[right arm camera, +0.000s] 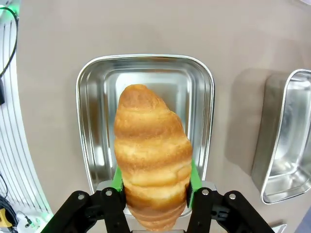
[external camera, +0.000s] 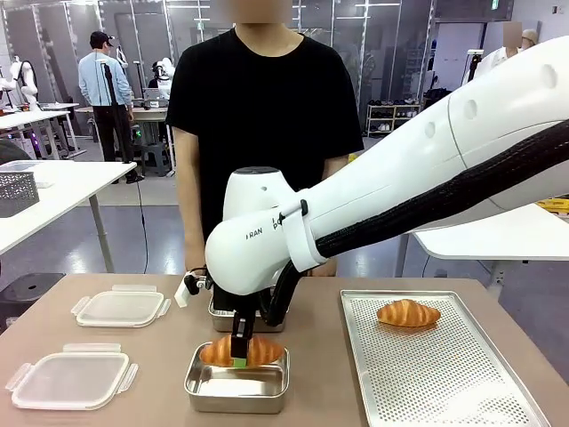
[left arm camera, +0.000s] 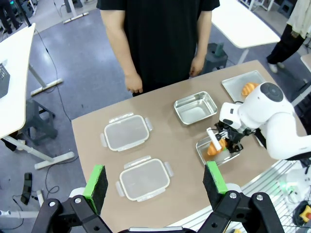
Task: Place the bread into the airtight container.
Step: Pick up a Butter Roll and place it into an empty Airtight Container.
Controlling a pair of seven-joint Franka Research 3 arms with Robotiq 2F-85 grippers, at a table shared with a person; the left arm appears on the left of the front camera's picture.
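Observation:
My right gripper is shut on a golden croissant, holding it just above the near steel container. Seen from the right wrist, the croissant hangs between the green pads over that container. From high above, the left wrist view takes in the same croissant and container. My left gripper stands open with nothing between its fingers, well above the table. A second croissant lies on the perforated tray.
A second steel container stands behind the first, toward the person at the far edge. Two clear lids lie at the table's left. The tray takes up the right side.

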